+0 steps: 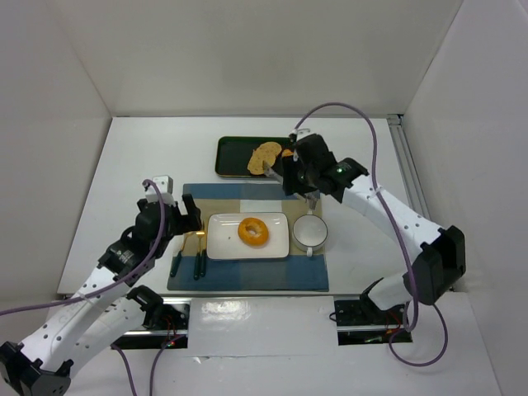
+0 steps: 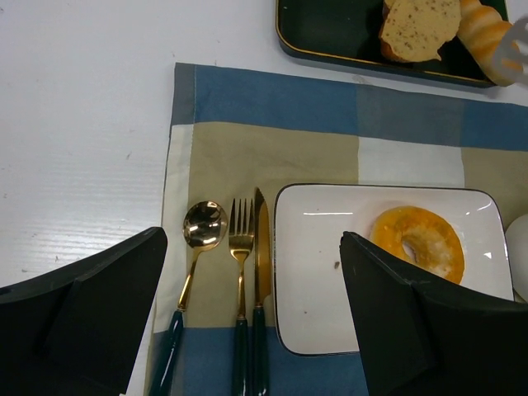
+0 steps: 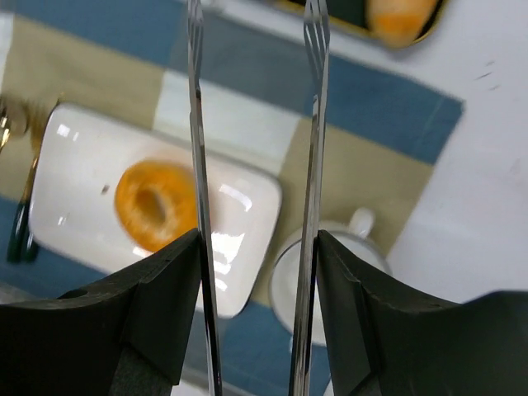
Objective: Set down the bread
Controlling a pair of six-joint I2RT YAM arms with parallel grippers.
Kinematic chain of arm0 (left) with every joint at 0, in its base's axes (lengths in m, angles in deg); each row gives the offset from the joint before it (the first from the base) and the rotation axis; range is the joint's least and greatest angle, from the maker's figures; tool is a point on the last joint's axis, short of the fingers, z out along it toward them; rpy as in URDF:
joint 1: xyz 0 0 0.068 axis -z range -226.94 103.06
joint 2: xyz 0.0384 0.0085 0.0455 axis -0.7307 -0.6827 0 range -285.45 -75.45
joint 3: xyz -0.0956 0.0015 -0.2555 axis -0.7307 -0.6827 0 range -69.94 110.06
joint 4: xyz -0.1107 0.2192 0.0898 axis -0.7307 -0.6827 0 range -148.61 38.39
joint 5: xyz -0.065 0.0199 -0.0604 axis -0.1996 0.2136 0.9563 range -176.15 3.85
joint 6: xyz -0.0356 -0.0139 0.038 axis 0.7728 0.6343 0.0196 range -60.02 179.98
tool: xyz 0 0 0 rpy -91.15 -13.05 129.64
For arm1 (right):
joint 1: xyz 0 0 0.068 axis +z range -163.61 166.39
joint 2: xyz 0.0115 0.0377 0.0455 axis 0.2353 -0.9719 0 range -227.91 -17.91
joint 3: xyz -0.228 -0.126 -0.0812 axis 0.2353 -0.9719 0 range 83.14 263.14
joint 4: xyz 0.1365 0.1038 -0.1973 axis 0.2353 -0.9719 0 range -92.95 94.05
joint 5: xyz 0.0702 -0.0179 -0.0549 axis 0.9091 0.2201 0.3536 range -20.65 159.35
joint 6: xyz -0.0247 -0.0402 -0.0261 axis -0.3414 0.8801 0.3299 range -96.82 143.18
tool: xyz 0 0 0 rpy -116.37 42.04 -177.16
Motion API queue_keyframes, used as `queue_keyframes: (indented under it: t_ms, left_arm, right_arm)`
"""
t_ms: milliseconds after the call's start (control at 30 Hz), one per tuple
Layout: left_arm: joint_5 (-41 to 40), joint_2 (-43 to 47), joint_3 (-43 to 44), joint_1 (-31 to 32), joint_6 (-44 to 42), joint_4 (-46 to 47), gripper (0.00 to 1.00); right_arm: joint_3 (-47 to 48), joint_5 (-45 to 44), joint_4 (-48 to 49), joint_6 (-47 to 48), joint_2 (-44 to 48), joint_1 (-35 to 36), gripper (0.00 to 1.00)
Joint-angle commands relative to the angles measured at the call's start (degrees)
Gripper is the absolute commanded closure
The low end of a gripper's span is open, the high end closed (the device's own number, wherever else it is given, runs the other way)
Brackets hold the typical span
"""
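Observation:
The bread point(image 1: 253, 231) point(image 2: 417, 242) point(image 3: 155, 205), an orange-glazed ring doughnut, lies free on the white rectangular plate point(image 1: 223, 241) point(image 2: 313, 280) point(image 3: 78, 169). My right gripper point(image 1: 293, 172) point(image 3: 257, 247) hovers above the mat between the plate and the dark tray, part open, holding a pair of metal tongs point(image 3: 313, 124). The tongs' two blades stand apart with nothing between them, and their tip point(image 2: 513, 45) reaches the tray's edge. My left gripper point(image 1: 183, 219) point(image 2: 252, 247) hangs open over the cutlery, holding nothing.
A dark tray point(image 1: 231, 153) point(image 2: 330, 37) at the back holds a brown slice point(image 1: 264, 157) point(image 2: 419, 25) and a golden ridged roll point(image 2: 485, 33) point(image 3: 398, 18). A white cup point(image 1: 310, 231) point(image 3: 334, 272) stands right of the plate. Spoon, fork and knife point(image 2: 242, 247) lie on the checked placemat point(image 1: 247, 276).

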Motion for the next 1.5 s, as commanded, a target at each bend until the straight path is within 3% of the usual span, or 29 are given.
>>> queue_keyframes:
  t_ms: [0, 300, 633, 967, 1467]
  left_arm:
    - [1.3, -0.2, 1.3, -0.3, -0.9, 2.3, 0.0]
    - [2.0, -0.7, 2.3, -0.3, -2.0, 2.9, 0.0]
    - [2.5, -0.7, 2.3, -0.3, -2.0, 2.9, 0.0]
    - [2.5, 0.4, 2.3, -0.3, -2.0, 1.8, 0.0]
    - [2.5, 0.4, 2.3, -0.3, -1.0, 1.8, 0.0]
  right_arm:
    - [5.5, -1.5, 6.9, 2.6, -2.4, -6.2, 0.38]
    - [7.0, 4.4, 13.5, 3.2, -9.5, -25.2, 0.38]
    - [9.3, 8.7, 17.2, 1.0, -16.9, -34.0, 0.38]
    - [8.7, 0.8, 14.9, 1.5, -21.7, -34.6, 0.38]
    - [8.7, 1.1, 7.2, 2.5, -27.3, -31.8, 0.4]
